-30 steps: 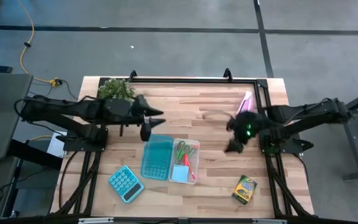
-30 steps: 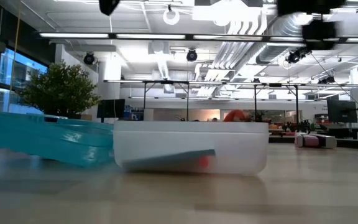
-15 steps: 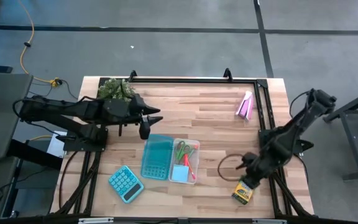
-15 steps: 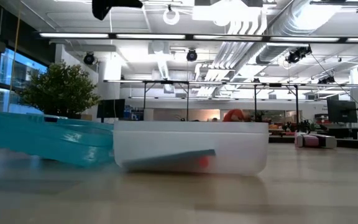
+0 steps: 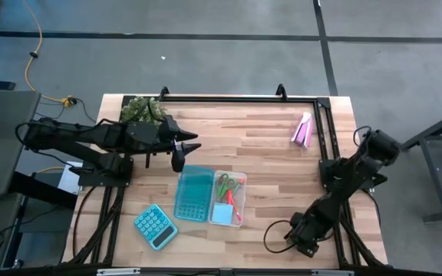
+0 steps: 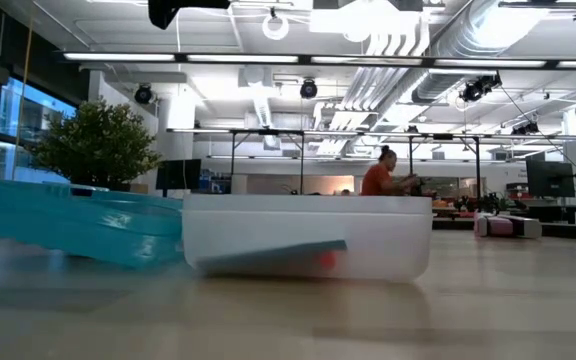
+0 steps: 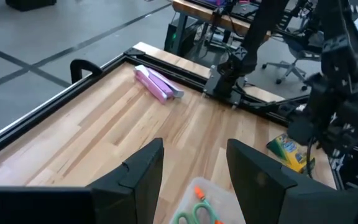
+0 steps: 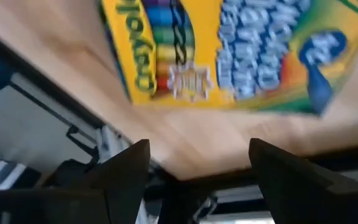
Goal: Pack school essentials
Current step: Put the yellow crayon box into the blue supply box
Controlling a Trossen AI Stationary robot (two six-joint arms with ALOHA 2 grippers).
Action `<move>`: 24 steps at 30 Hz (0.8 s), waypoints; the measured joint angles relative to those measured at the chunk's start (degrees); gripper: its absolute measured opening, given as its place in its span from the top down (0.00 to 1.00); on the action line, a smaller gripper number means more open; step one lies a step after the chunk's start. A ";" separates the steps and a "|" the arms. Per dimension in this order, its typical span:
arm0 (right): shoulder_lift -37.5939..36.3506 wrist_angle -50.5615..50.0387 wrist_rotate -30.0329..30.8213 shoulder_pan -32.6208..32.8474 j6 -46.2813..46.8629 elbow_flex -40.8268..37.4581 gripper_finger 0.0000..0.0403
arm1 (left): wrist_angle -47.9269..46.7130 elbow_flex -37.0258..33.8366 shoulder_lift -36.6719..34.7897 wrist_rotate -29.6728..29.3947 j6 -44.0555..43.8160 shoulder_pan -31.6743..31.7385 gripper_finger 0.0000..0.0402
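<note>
The yellow-green crayon box (image 8: 229, 50) lies flat near the table's near right corner. My right gripper (image 8: 194, 177) hovers over it, open, with a finger on either side and short of it; in the high view the right gripper (image 5: 301, 233) hides the box. The green-handled scissors (image 5: 229, 185), the pink marker (image 5: 231, 204) and the light-blue note pad (image 5: 222, 214) lie in the clear bin (image 5: 242, 201). My left gripper (image 5: 179, 156) waits open, above the table beyond the bin. Pencils and the eraser do not show.
A teal lid (image 5: 193, 193) lies against the bin's left side. The teal calculator (image 5: 155, 226) lies near the near left corner, and the pink-and-purple tube (image 5: 303, 129) near the far right corner. A potted plant (image 5: 143, 110) stands at the far left. A person (image 6: 378, 176) shows in the room behind.
My right arm has swung from beside the pink-and-purple tube toward the table's near edge and come down over the crayon box, which it now covers in the high view. My left gripper has kept roughly still.
</note>
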 joint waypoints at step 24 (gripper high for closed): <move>-6.66 -5.09 22.34 -18.60 -18.21 0.00 0.34 | 1.46 0.02 0.00 0.28 -2.43 0.00 0.59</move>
